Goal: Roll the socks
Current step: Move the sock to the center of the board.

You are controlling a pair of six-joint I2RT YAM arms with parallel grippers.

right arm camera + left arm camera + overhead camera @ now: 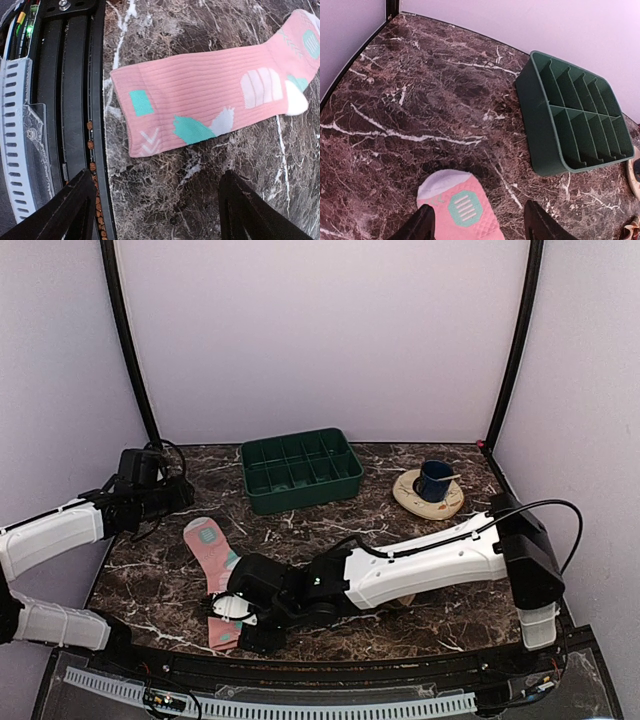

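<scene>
Pink sock (210,110) is lying flat on the tabletop (420,100). Right gripper (157,205), released, is hovering near its cuff, likely to start rolling; left gripper (480,225), also released, is hanging above the toe.

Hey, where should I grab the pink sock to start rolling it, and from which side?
Take the cuff edge, the straight near end of the pink sock. It lies flat and stretched out, so come straight down from above; the right gripper hangs open just off that end. Pinching one cuff corner probably catches best.
</scene>
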